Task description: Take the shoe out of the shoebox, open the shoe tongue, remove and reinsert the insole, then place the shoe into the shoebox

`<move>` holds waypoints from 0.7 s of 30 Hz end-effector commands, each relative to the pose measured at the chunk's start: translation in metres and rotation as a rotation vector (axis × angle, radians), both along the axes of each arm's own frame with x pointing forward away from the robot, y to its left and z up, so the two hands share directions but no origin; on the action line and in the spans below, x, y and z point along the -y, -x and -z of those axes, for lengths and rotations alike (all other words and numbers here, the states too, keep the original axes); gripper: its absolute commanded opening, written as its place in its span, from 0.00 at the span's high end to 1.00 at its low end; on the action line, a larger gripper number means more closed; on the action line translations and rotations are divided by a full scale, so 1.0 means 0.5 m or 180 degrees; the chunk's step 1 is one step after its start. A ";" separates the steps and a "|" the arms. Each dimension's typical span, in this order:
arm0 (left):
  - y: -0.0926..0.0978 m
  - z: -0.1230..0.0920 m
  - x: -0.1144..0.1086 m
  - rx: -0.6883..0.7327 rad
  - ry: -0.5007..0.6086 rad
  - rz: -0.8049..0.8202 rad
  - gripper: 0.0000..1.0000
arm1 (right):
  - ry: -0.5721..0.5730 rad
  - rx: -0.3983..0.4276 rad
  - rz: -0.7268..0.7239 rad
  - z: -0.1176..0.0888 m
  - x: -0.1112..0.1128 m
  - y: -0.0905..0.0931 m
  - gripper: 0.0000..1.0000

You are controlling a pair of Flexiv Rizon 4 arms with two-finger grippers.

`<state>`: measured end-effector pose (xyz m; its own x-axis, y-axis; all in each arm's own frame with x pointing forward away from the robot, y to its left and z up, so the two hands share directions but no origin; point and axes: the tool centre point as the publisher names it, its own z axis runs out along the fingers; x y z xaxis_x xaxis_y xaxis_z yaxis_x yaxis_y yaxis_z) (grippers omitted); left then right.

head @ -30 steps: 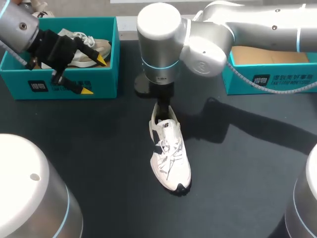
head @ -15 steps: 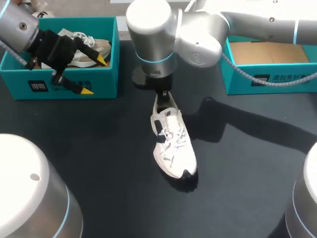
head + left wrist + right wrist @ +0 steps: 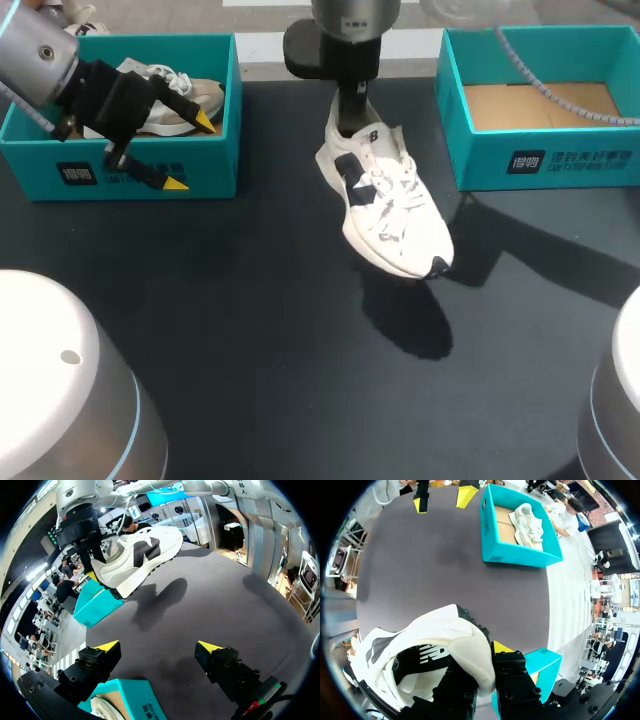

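Note:
A white sneaker with black marks (image 3: 385, 205) hangs tilted above the dark table, toe pointing down toward the front right, its shadow on the table below. My right gripper (image 3: 350, 108) is shut on its heel collar; in the right wrist view the heel (image 3: 457, 640) sits pinched between the fingers of that gripper (image 3: 482, 672). The left wrist view shows the shoe (image 3: 137, 555) in the air ahead. My left gripper (image 3: 190, 152) stands open over the front wall of the left teal shoebox (image 3: 150, 172), nothing between its fingertips (image 3: 107, 645).
A second pale shoe (image 3: 180, 95) lies in the left shoebox. An open teal shoebox (image 3: 545, 160) with a cardboard-brown floor stands at the back right, close beside the raised sneaker. Dark table surface (image 3: 260, 330) spreads in front.
My right gripper has shut on the heel, lifted the sneaker off the table and carried it back and to the right. The left arm has kept still.

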<state>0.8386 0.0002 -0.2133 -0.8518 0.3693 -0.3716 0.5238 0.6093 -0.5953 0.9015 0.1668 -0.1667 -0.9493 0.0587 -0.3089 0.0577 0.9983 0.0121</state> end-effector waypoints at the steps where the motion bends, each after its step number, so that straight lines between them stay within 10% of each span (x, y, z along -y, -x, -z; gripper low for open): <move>1: 0.000 0.000 0.000 -0.0001 -0.0008 0.0001 0.00 | 0.0084 0.0021 -0.0066 -0.110 0.029 0.029 1.00; 21: 0.000 0.000 0.000 -0.0001 -0.0008 0.0001 0.00 | 0.0166 0.0095 0.0071 -0.123 0.061 0.009 1.00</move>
